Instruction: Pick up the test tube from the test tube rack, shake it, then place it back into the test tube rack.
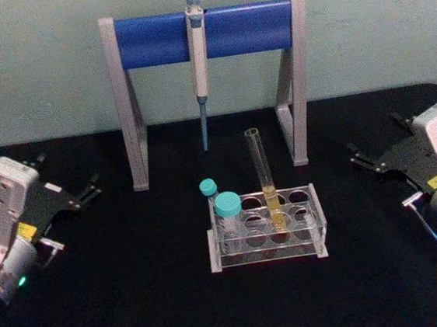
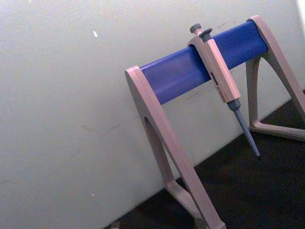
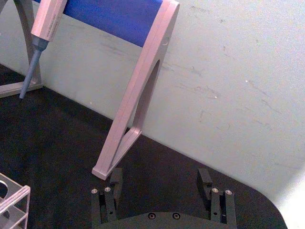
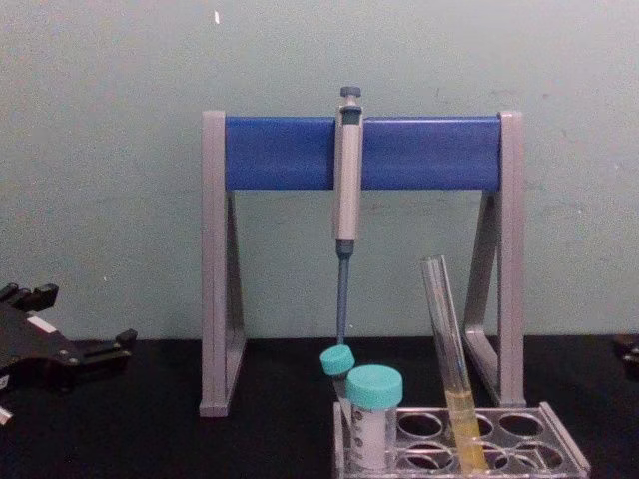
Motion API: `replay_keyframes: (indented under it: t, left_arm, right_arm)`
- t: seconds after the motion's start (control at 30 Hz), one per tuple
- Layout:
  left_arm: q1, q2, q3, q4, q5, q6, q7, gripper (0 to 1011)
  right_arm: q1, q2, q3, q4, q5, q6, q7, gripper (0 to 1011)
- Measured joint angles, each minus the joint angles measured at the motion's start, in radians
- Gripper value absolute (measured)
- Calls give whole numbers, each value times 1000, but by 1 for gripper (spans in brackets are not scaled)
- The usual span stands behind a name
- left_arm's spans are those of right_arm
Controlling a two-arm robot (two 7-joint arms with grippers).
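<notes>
Head view shows the left claw (image 1: pixel 73 215) and right claw (image 1: pixel 384 180) parked with fingers spread, well apart from the test tube (image 1: pixel 265 174), which leans between them in the test tube rack (image 1: pixel 317 227) on the bench (image 1: pixel 139 297), its open end up, probably to keep the liquid in and leave the top free to grasp.

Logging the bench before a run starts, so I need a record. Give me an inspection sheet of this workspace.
Surface: black table, no spills seen.
Job's things: test tube leans uncapped in the test tube rack, with yellow liquid in its lower part.
Clutter: two teal-capped tubes at the rack's left end; pipette hanging on the blue-barred stand behind.
Grippers: left gripper open at the table's left; right gripper open at the table's right; both apart from the rack.
Cables: short grey loop at the right wrist.
Surroundings: pale wall behind.
</notes>
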Motion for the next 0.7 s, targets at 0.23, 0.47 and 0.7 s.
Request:
replay_keyframes:
  t: [0.23, 0.47, 0.7]
  left_arm:
    - [0, 0, 0, 0, 0, 0, 0, 1001]
    - [0, 0, 0, 0, 0, 0, 0, 1001]
    - [0, 0, 0, 0, 0, 0, 0, 1001]
  right_arm:
    - [-2, -2, 6, -2, -2, -1, 2, 1000]
    - [-15, -7, 30, -19, 9, -29, 35, 1000]
    - [-38, -3, 58, -63, 75, -101, 145, 1000]
